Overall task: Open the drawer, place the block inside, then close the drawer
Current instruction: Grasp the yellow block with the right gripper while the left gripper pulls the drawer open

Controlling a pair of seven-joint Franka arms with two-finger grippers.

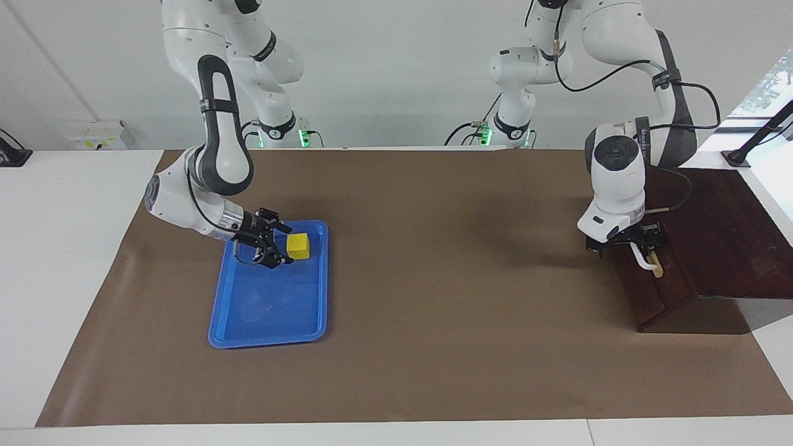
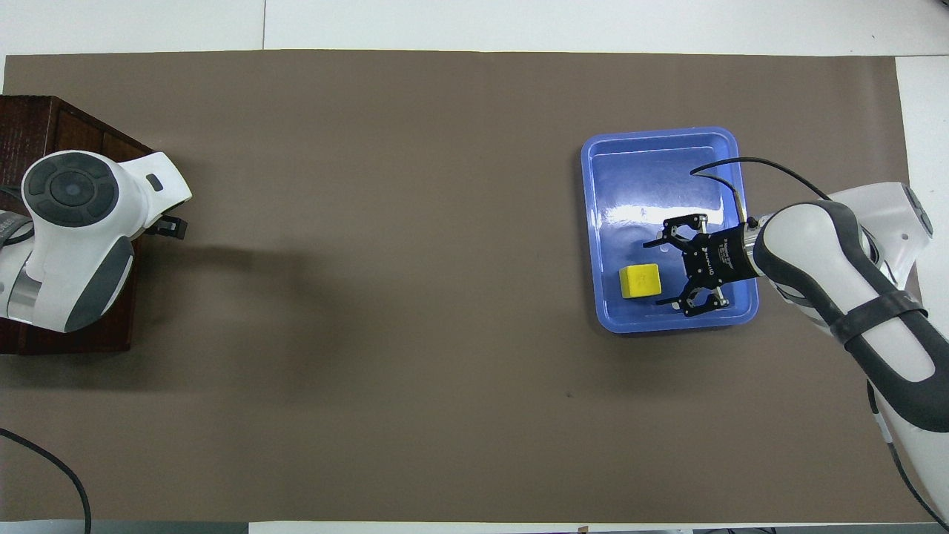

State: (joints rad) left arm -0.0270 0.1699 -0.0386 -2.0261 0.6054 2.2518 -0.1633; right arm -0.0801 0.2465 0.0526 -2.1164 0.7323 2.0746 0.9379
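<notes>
Item one, my right gripper: fingers spread wide, released, holding nothing, low in the blue tray with the block just beside its tips at about 3 o'clock in the facing view; I judge it is lined up side-on so the fingers can pass either side of the cube. Item two, the block: yellow, resting in the tray's end nearer the robots, untouched. Item three, my left gripper: down at the drawer front, by the white handle, presumably there to hook and pull. Its wrist housing hides part of the gripper in both views, so contact with the bar I cannot confirm; I take it as unclenched. Item four, the drawer: looks closed, interior unseen, most of the handle covered.
</notes>
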